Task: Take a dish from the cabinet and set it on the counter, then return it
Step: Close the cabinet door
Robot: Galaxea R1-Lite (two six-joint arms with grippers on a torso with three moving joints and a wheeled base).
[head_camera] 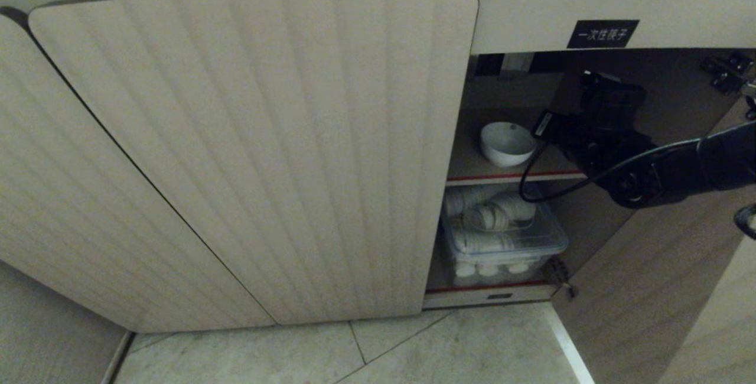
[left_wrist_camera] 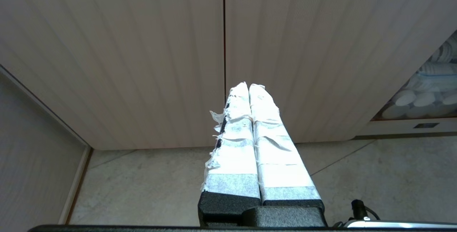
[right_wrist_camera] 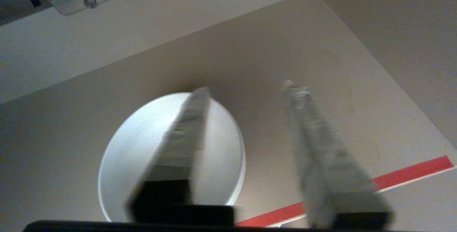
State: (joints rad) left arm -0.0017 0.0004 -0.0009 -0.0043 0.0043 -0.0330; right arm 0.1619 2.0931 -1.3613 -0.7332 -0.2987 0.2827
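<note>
My right gripper [right_wrist_camera: 246,85] is inside the cabinet [head_camera: 254,153], jaws apart — one finger [right_wrist_camera: 182,132] over the white bowl [right_wrist_camera: 142,153], the other outside its rim (bowl on the red-edged shelf [head_camera: 472,162]).

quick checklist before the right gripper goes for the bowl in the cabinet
1. Cabinet door on the right side open, shelf reachable: ok.
2. Dish upright on the upper shelf, apart from the cups bin below: ok.
3. Right gripper inside the cabinet, fingers apart: ok.
4. One finger over the dish, the other outside its rim: ok for a rim pinch.
5. Contact with the rim: cannot tell.
6. Left gripper shut, parked outside by the closed doors: ok.
</note>
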